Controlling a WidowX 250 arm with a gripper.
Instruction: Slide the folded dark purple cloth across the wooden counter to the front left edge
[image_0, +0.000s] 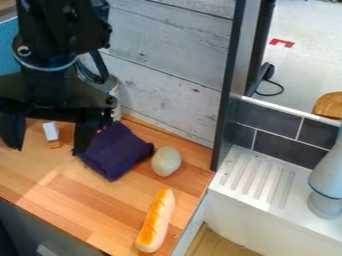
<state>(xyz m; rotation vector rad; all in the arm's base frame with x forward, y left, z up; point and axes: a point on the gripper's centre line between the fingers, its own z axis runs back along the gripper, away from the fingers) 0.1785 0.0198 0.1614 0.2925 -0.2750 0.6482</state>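
Note:
The gripper (48, 146) hangs over the left part of the wooden counter, its two fingers wide apart and nothing held between them. Behind that gap, a small white and orange object (51, 134) lies on the wood. A folded dark purple cloth (117, 150) is just right of the right finger, which overlaps its left edge in the view; whether they touch I cannot tell. Beside the cloth's right side rests a pale, egg-shaped object (166, 161). Nearer the front edge lies a toy baguette (155, 220), yellow-orange along its top.
A grey plank wall (167, 65) stands behind the wooden counter (87, 200), and a dark upright post (230, 85) rises at its right. Farther right are a white ribbed drainboard (257, 175), a grey-white faucet-like object (328, 175) and a brown rounded item (328, 105). A can (112, 95) stands behind the arm.

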